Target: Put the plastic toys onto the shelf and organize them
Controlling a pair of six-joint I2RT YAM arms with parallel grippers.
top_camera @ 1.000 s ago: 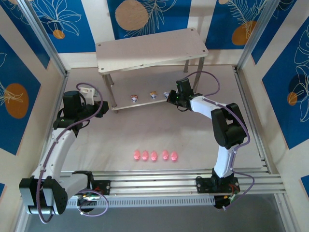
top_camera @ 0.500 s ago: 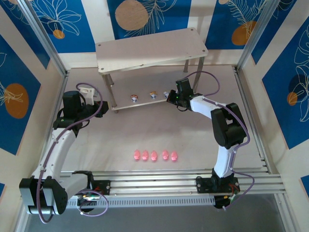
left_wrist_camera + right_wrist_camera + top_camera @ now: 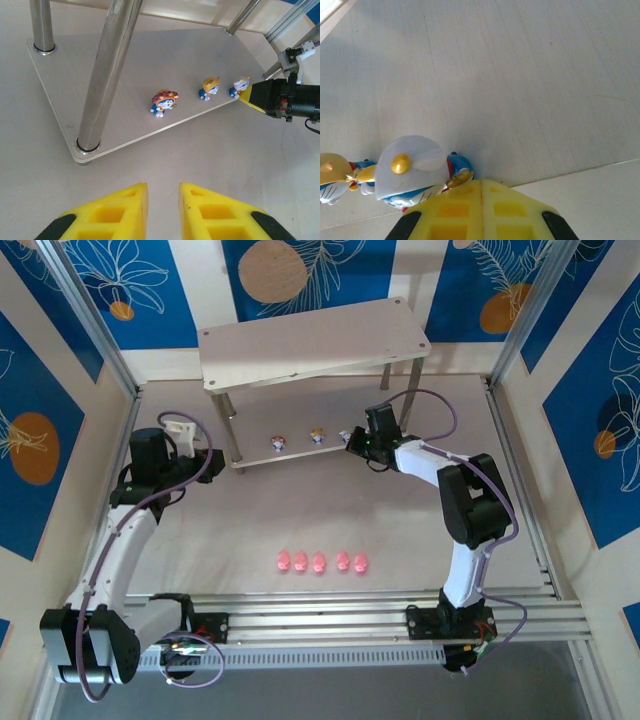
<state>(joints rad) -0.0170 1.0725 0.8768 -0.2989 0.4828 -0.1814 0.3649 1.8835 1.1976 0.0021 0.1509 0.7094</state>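
Pale table (image 3: 400, 530) fills the top view, fenced by metal rails and blue-patterned panels. The shelf (image 3: 310, 340) stands at the far edge. Three figurines sit in a line along the near edge of its lower board (image 3: 250, 455). Five pink pigs (image 3: 320, 562) stand in a row toward the table's near edge, with bare table all around them. My left gripper (image 3: 183, 428) hangs off the board's left corner. My right gripper (image 3: 352, 440) is at the right end of the figurine line.

From my left wrist, my fingers (image 3: 125, 200) stand slightly parted and hold nothing, over bare table short of the board's near edge. A metal leg (image 3: 107, 75) rises at the near corner. Along that edge stand the brown-topped figurine (image 3: 164, 101), the orange-topped figurine (image 3: 210, 87) and the white-capped figurine (image 3: 240, 85). The last is short of the board's right corner, with my right gripper's yellow tip against it.

From my right wrist, my fingers are clenched together on nothing. The white-capped figurine is just off their left tip, and I cannot tell whether it touches. Behind it, open board stretches away.
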